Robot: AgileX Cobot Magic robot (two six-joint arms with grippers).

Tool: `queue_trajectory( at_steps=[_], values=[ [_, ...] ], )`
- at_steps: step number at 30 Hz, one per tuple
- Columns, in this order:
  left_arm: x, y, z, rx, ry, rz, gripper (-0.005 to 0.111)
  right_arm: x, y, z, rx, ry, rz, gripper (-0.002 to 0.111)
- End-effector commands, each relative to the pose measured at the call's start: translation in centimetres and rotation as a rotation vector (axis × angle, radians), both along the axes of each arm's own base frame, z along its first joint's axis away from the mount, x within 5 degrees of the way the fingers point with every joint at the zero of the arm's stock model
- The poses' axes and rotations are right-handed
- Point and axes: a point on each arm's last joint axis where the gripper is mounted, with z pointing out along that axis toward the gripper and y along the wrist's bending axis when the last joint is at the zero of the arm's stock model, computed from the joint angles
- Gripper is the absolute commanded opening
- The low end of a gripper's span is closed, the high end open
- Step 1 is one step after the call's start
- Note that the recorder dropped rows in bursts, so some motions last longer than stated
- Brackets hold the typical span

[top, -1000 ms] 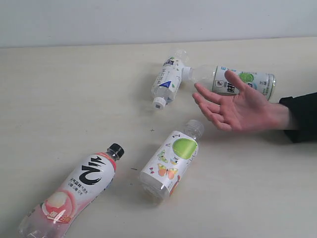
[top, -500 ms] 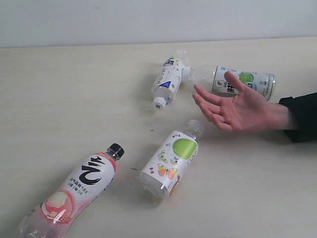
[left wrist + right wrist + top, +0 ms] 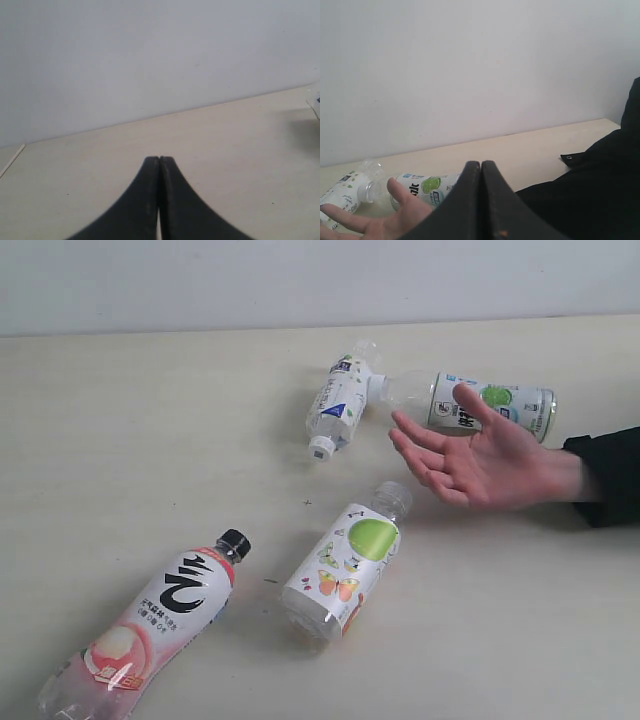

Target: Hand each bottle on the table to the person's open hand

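Several bottles lie on the beige table (image 3: 130, 420). A pink-label bottle with a black cap (image 3: 150, 625) lies at the front left, and a green-apple-label bottle (image 3: 345, 570) near the middle front. A white bottle with a blue mark (image 3: 335, 410) lies farther back. A lime-label bottle (image 3: 500, 405) lies behind the person's open hand (image 3: 480, 460), which reaches in from the right. Neither gripper shows in the exterior view. My left gripper (image 3: 159, 159) is shut and empty over bare table. My right gripper (image 3: 481, 163) is shut and empty, near the hand (image 3: 375, 220) and the lime-label bottle (image 3: 427, 186).
A pale wall (image 3: 320, 280) runs behind the table's far edge. The person's black sleeve (image 3: 608, 475) lies at the right edge and fills the side of the right wrist view, sleeve (image 3: 600, 190). Bare tabletop stretches across the back left.
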Motion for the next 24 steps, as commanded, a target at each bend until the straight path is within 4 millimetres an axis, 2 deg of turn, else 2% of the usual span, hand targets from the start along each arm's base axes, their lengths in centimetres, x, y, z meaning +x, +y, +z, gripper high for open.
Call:
queue_trajectory(
  at_steps=[1,3,6,11,16,20,24],
  values=[
    [0.0,0.0,0.1,0.032,-0.026,-0.005,0.000,0.0,0.0,-0.1,0.004,-0.005,0.001,0.000],
    [0.0,-0.3,0.8,-0.022,-0.101,-0.029,0.000,0.0,0.0,-0.1,0.004,-0.005,0.001,0.000],
    [-0.1,-0.5,1.7,-0.364,-0.205,-0.069,0.000,0.0,0.0,-0.1,0.004,-0.005,0.001,0.000],
    [-0.3,-0.7,2.8,-0.712,-0.312,-0.145,0.000,0.0,0.0,-0.1,0.004,-0.005,0.001,0.000],
    [-0.6,-0.9,3.7,-0.799,-0.401,-0.216,0.000,0.0,0.0,-0.1,0.004,-0.005,0.001,0.000],
    [-1.2,-1.2,5.0,-0.959,-0.514,-0.341,0.000,0.0,0.0,-0.1,0.004,-0.005,0.001,0.000],
    [-0.1,-1.5,7.1,-0.892,-0.451,-0.339,0.000,0.0,0.0,-0.1,0.004,-0.005,0.001,0.000]
  ],
)
